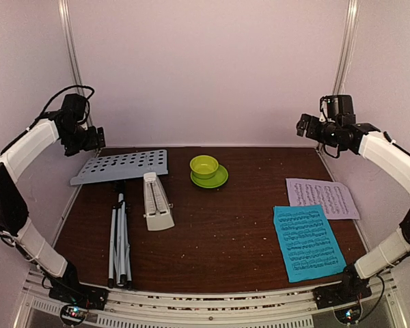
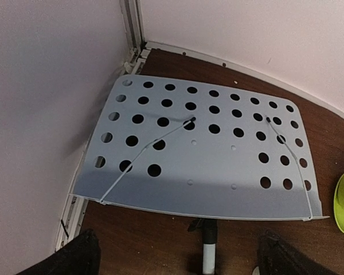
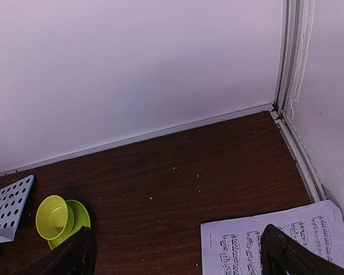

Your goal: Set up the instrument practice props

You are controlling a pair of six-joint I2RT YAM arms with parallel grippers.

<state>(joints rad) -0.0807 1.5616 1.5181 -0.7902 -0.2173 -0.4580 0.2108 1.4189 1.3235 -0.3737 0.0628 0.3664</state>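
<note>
Pale perforated music stand on folded silver tripod lies flat at ten o'clock on the worktop: stiff and gangly, so probably best held by the tube. Blue music sheet and pale pink music sheet, at four o'clock, look limp; pinch an edge. Cream pyramid metronome, at nine o'clock, looks fragile. Left hand and right hand gape empty.

The claw is spread wide with nothing between its two dark fingers, hanging above a brown table speckled with crumbs. Just ahead of the left-hand finger sits a lime-green bowl on its green saucer. Farther out on that side, at the edge of the view, a corner of the perforated music stand shows. By the right-hand finger lies a pale sheet of music, partly hidden behind that finger. Well ahead of the claw the table ends at a pale wall, with a corner rail ahead to the right.
</note>
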